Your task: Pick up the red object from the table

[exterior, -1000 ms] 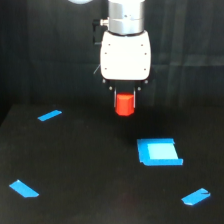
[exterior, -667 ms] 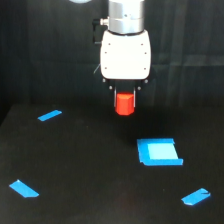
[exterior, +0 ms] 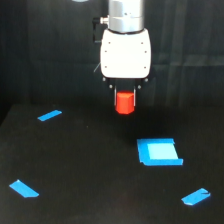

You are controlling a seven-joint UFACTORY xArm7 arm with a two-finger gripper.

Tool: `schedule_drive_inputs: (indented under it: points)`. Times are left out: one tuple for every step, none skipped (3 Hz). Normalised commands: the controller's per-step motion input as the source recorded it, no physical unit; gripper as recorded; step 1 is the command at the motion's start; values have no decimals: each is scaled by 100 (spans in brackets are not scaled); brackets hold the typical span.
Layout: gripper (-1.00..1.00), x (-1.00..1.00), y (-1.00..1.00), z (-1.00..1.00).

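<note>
The red object [exterior: 125, 102] is a small red-orange stubby block hanging under the white gripper body, in the upper middle of the exterior view. My gripper [exterior: 125, 95] is shut on its top part, and the block sits clear above the black table [exterior: 90, 170]. The fingers are thin and pale against the dark background, one on each side of the block.
A flat blue square patch [exterior: 159, 152] lies on the table below and to the exterior view's right of the gripper. Blue tape strips lie at the left [exterior: 49, 115], lower left [exterior: 24, 188] and lower right [exterior: 196, 197].
The gripper with the red object sits very slightly higher than before; otherwise nothing has shifted.
</note>
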Motion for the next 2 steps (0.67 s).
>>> schedule_drive_inputs:
  points:
    - [-97,-14,0,9]
    - [-100,4,-9,13]
